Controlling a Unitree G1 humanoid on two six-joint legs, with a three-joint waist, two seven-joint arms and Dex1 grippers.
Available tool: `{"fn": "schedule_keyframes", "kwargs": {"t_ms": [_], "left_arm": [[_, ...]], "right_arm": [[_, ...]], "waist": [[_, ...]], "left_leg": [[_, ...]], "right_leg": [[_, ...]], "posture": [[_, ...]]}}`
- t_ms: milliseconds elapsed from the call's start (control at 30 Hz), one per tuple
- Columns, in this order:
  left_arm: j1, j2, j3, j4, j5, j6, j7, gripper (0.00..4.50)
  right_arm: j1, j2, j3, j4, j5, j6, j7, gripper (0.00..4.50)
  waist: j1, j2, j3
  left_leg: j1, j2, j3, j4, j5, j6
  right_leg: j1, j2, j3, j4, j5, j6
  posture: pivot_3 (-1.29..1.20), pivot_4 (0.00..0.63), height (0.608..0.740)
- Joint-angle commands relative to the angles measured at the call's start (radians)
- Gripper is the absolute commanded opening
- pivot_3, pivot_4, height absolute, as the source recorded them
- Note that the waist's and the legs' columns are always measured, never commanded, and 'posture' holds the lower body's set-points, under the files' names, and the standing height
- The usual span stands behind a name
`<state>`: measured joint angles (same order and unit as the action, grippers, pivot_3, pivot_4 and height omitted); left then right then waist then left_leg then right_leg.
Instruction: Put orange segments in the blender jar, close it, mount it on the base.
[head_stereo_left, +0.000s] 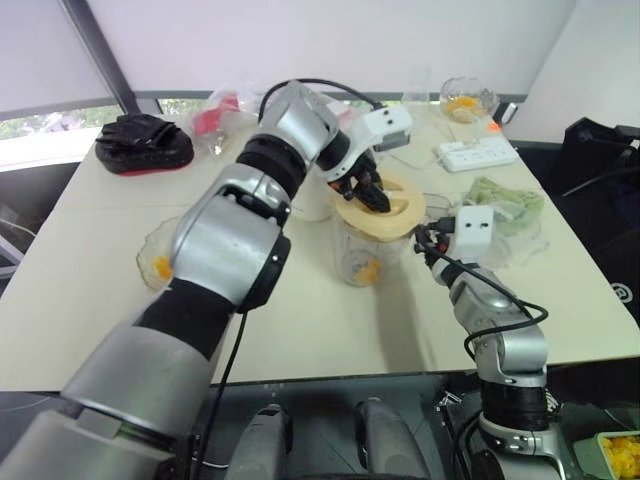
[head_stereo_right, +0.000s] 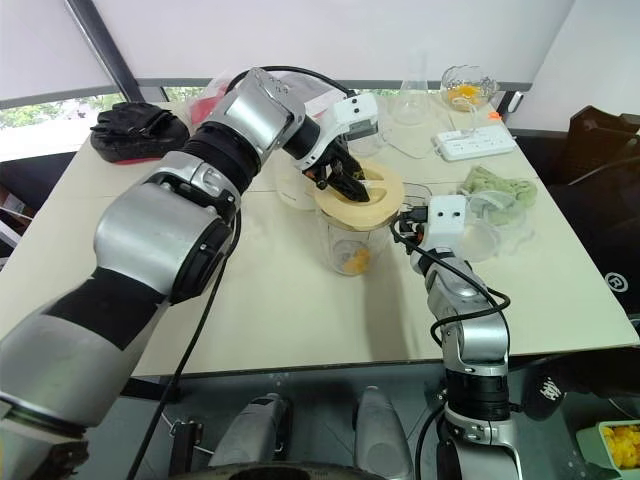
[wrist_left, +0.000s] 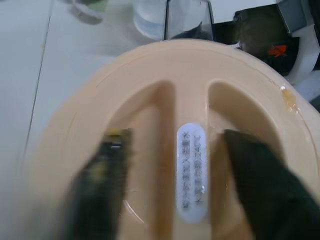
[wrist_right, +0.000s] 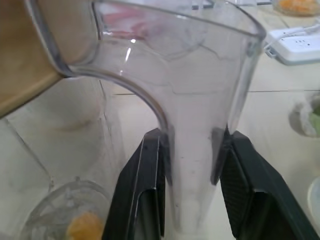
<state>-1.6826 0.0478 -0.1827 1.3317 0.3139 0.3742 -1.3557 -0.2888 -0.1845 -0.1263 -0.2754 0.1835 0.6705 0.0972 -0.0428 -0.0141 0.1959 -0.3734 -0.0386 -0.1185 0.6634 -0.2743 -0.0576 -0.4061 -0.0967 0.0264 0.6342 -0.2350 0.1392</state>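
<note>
The blender jar (head_stereo_left: 362, 255) stands mid-counter (head_stereo_left: 300, 320) with orange segments (head_stereo_left: 368, 271) inside at the bottom. A lid (head_stereo_left: 380, 208) sits on its mouth. The left tool (head_stereo_left: 370, 192) is over the lid, its fingers (wrist_left: 100, 190) either side of the lid's ridge. The right tool (wrist_right: 190, 195) is at the jar's handle, on the jar's right. A power strip (head_stereo_left: 476, 153) lies behind right; what may be a glass cup (head_stereo_left: 462, 100) stands beyond it.

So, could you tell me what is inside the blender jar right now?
Orange segments lie at the bottom of the blender jar. The cream lid on top covers its mouth; the blade hub isn't clearly visible.
</note>
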Motion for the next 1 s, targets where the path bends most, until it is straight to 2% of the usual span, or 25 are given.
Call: {"fn": "schedule_keyframes", "kwargs": {"t_ms": [33, 367, 667, 767, 867, 1000], "left_arm": [[0.007, 0.003, -0.003, 0.015, -0.007, -0.007, 0.019, 3.61], [-0.101, 0.056, 0.085, -0.004, -0.116, 0.053, -0.084, 3.61], [-0.165, 0.111, 0.118, -0.038, -0.197, 0.157, -0.23, 3.61], [-0.182, 0.155, 0.136, -0.057, -0.243, 0.221, -0.253, 3.61], [-0.147, 0.22, 0.123, -0.121, -0.327, 0.308, -0.259, 3.61], [-0.011, 0.293, 0.07, -0.316, -0.439, 0.453, -0.259, 3.61]], "right_arm": [[-0.032, 0.005, 0.016, -0.044, 0.016, -0.031, 0.021, 0.92], [-0.036, 0.006, 0.015, -0.038, 0.008, -0.042, 0.022, 0.92], [-0.045, 0.015, 0.018, -0.011, 0.003, -0.072, 0.021, 0.92], [-0.063, 0.02, 0.022, 0.008, -0.001, -0.091, 0.017, 0.92], [-0.099, 0.021, 0.036, 0.052, -0.018, -0.135, 0.015, 0.92], [-0.141, 0.028, 0.032, 0.118, -0.034, -0.194, -0.002, 0.92]], "waist": [[-0.002, 0.001, 0.0], [-0.005, 0.001, 0.002], [-0.004, 0.001, 0.003], [-0.009, 0.001, 0.003], [-0.026, 0.002, 0.004], [-0.027, 0.003, 0.004]], "left_leg": [[0.0, 0.0, 0.0, 0.0, 0.0, 0.0], [-0.003, 0.0, 0.0, -0.002, 0.0, 0.0], [-0.008, 0.0, 0.0, -0.003, 0.0, 0.0], [-0.013, 0.0, 0.0, -0.003, 0.0, 0.0], [-0.017, 0.0, 0.0, -0.002, 0.0, 0.0], [-0.016, 0.0, 0.0, -0.003, 0.0, 0.0]], "right_leg": [[0.0, 0.0, 0.0, 0.0, 0.0, 0.0], [-0.005, 0.0, 0.0, 0.0, 0.0, 0.0], [-0.01, 0.0, 0.0, 0.0, 0.001, -0.002], [-0.015, 0.0, 0.0, 0.001, 0.002, -0.004], [-0.021, 0.0, 0.0, 0.004, 0.002, -0.004], [-0.023, 0.0, 0.001, 0.011, 0.002, -0.004]], "posture": [[0.0, 0.15, 0.74], [0.0, 0.15, 0.74], [0.0, 0.15, 0.74], [0.0, 0.15, 0.74], [0.0, 0.15, 0.74], [0.0, 0.15, 0.74]]}}
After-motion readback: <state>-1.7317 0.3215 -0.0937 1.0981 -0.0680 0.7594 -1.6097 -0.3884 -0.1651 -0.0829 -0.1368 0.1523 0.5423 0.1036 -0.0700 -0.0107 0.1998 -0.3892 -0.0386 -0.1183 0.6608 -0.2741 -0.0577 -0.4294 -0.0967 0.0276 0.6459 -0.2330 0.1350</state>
